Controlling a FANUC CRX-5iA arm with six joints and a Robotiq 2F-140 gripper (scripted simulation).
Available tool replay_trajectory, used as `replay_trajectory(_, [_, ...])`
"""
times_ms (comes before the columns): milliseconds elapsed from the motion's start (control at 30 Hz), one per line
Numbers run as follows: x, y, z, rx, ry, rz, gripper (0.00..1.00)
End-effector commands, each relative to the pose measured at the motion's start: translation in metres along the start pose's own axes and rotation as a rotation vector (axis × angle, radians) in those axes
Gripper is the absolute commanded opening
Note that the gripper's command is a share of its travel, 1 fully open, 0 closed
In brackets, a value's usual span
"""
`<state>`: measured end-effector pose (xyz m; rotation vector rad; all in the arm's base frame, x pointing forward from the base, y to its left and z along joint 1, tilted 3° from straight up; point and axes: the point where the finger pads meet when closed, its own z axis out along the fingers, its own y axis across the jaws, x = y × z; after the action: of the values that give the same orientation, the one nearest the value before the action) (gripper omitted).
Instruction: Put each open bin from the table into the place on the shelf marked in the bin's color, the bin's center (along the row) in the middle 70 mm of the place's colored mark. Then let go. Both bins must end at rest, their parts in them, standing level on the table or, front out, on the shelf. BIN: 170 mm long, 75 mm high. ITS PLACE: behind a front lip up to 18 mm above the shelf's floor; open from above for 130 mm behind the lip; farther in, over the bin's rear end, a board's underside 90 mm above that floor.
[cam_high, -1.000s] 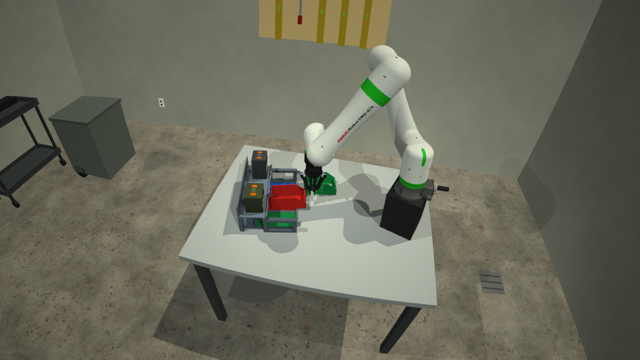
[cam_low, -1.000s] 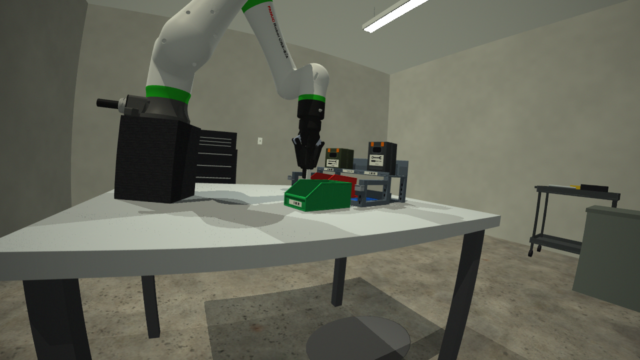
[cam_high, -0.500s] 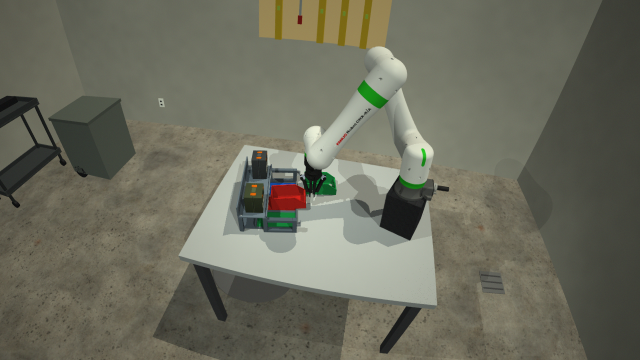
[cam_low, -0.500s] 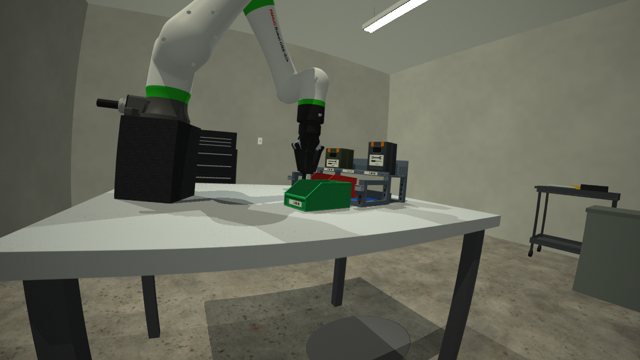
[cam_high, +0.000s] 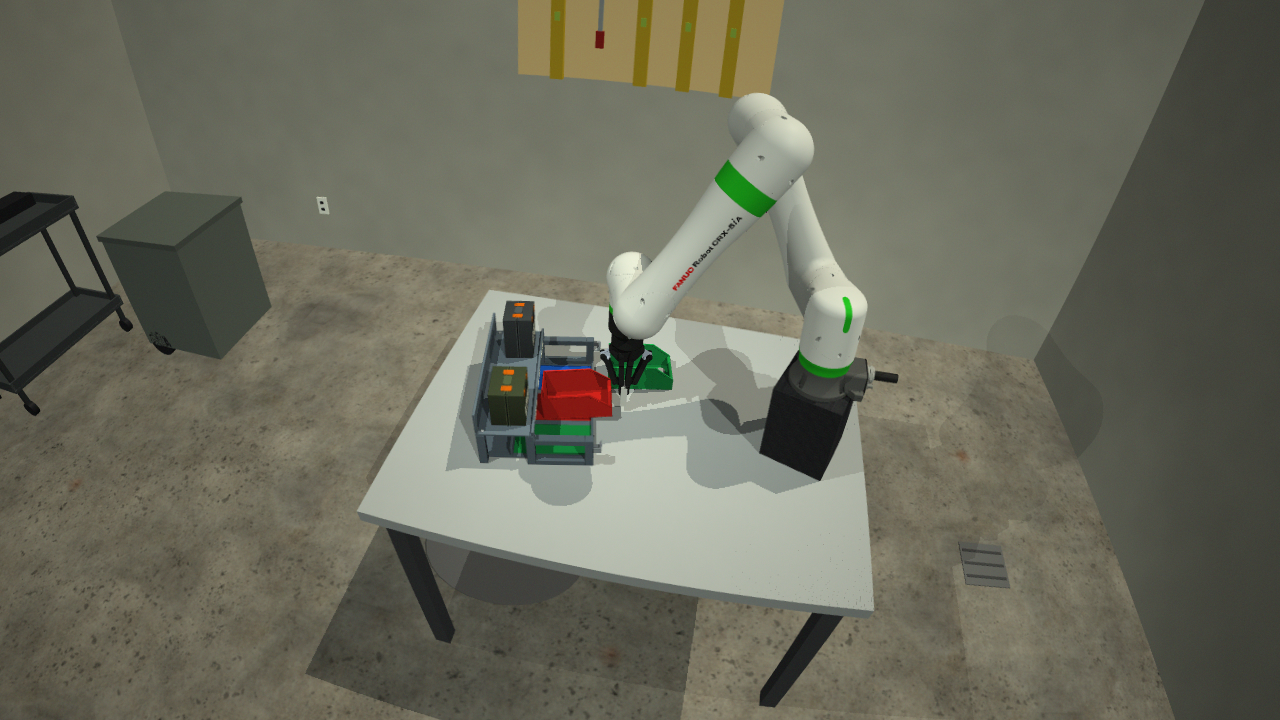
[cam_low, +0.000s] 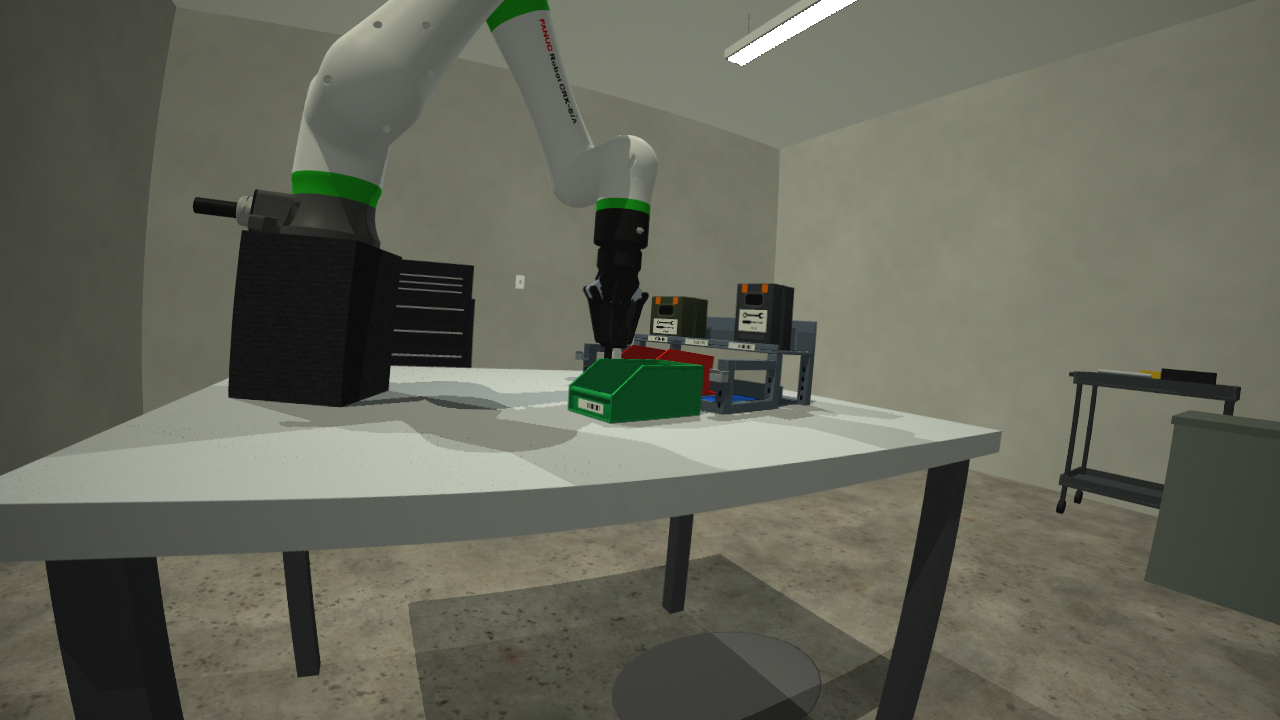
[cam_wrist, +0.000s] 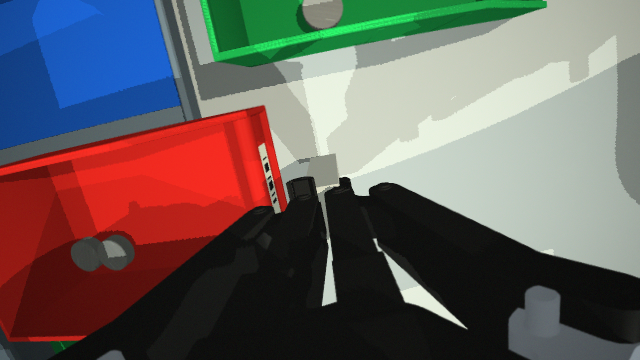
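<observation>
My gripper (cam_high: 625, 394) (cam_low: 612, 352) (cam_wrist: 327, 176) is shut and empty, low over the table, close in front of the red bin's labelled front wall; contact there cannot be told. The red bin (cam_high: 574, 404) (cam_low: 691, 363) (cam_wrist: 175, 160) holds grey round parts and sits in the shelf row between the blue mark (cam_high: 558, 368) (cam_wrist: 115, 50) and the green mark (cam_high: 562, 447). Its front sticks out past the shelf's front edge; the red mark is hidden. The green bin (cam_high: 657, 374) (cam_low: 659, 394) (cam_wrist: 270, 20) stands on the table beside the gripper, a grey part showing inside.
The grey shelf (cam_high: 531, 450) (cam_wrist: 189, 100) carries an olive case (cam_high: 506, 407) and a dark case (cam_high: 517, 338) (cam_low: 778, 322) on its upper board, behind the red bin. The robot's black base (cam_high: 799, 429) (cam_low: 290, 313) stands at the table's other end.
</observation>
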<state>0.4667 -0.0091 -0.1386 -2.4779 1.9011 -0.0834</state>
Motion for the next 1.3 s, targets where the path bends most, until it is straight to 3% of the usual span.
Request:
replay_trajectory(0, [0.0,0.0,0.0,0.0,0.0,0.0,0.0])
replay_trajectory(1267, [0.0,-0.017,0.0,0.0,0.0,0.0,0.0])
